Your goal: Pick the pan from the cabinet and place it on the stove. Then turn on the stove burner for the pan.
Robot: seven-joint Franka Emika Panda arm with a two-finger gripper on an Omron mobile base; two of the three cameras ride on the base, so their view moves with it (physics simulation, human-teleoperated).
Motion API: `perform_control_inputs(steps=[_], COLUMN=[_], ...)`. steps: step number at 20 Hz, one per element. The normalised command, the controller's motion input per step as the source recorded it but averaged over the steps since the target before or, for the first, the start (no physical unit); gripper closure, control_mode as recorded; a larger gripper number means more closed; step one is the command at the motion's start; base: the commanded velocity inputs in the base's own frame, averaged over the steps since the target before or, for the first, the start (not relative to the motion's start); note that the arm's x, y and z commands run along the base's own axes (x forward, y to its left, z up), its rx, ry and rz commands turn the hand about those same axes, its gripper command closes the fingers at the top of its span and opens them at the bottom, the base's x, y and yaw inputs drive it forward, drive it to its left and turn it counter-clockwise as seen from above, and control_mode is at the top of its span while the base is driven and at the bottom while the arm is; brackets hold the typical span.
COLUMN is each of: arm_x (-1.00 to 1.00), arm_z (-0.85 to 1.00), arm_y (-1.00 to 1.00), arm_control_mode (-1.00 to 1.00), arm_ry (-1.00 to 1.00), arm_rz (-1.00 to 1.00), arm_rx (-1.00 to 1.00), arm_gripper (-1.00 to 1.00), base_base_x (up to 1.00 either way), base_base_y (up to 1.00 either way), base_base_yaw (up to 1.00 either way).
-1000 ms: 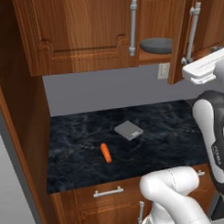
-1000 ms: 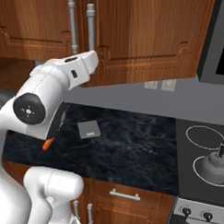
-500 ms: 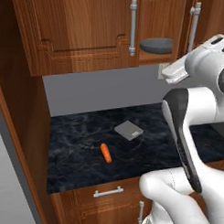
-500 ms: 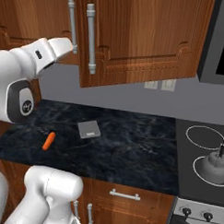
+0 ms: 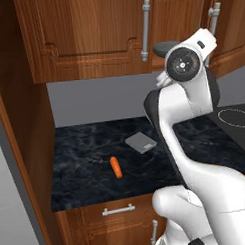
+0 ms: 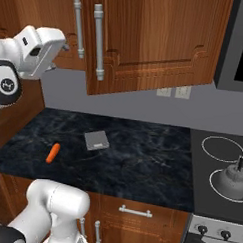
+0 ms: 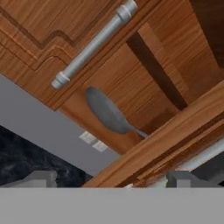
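Pan: dark-grey, on the shelf of the wall cabinet, one door ajar. Gripper: jaws spread wide, holding nothing, aimed at the opening. Step: approach for pickup. Next move likely calls for reaching inside and closing on the pan.

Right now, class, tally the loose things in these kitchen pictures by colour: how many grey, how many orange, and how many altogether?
Grey: 3, the pan, the kettle and the flat square block.
Orange: 1, the carrot.
Total: 4.
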Motion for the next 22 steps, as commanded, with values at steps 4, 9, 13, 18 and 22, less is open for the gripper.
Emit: perform_control_inputs(steps=[4, 9, 13, 18, 22], arm_x=[0.58, 0.53, 0.43, 0.35, 0.22], arm_z=[-0.06, -0.08, -0.07, -0.10, -0.11], arm_y=[0.00, 0.00, 0.00, -0.09, -0.18], arm_control_mode=[-1.00, -1.00, -1.00, -1.00, -1.00], arm_ry=[0.13, 0.11, 0.12, 0.15, 0.15], arm_rz=[-0.08, -0.05, -0.04, -0.04, -0.06], arm_rx=[-0.08, -0.06, -0.04, -0.03, -0.01], arm_gripper=[-1.00, -1.00, -1.00, -1.00, -1.00], base_base_x=[0.00, 0.00, 0.00, 0.00, 0.00], base_base_y=[0.00, 0.00, 0.00, 0.00, 0.00], base_base_yaw=[0.00, 0.00, 0.00, 0.00, 0.00])
